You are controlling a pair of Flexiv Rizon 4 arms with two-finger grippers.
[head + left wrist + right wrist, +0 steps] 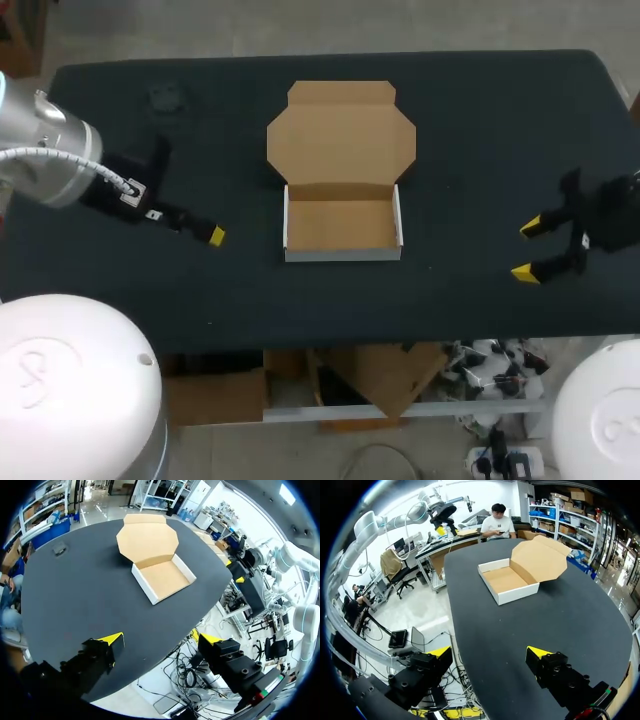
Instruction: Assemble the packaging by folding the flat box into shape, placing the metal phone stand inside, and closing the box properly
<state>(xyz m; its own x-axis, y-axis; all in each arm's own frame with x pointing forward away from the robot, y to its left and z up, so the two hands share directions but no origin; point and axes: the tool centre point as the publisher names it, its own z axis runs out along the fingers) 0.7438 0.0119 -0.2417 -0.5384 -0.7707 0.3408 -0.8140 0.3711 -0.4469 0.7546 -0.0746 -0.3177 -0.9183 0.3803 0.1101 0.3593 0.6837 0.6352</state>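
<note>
The cardboard box (pixel 343 228) stands folded into a shallow white-walled tray at the table's middle, empty inside. Its brown lid (pixel 341 138) lies flat open behind it. A small dark object (pixel 165 97), possibly the phone stand, lies at the far left; it also shows in the left wrist view (pixel 60 549). My left gripper (pixel 210 232) hovers open left of the box, nothing between its fingers. My right gripper (pixel 528 250) is open near the right edge, well clear of the box. Each wrist view has the box (pixel 162 577) (pixel 507 582) ahead of its own open gripper (pixel 163 640) (pixel 489 652).
The black table (pixel 470 130) carries nothing else. Its front edge runs just below both grippers, and the right gripper stands close to the right edge.
</note>
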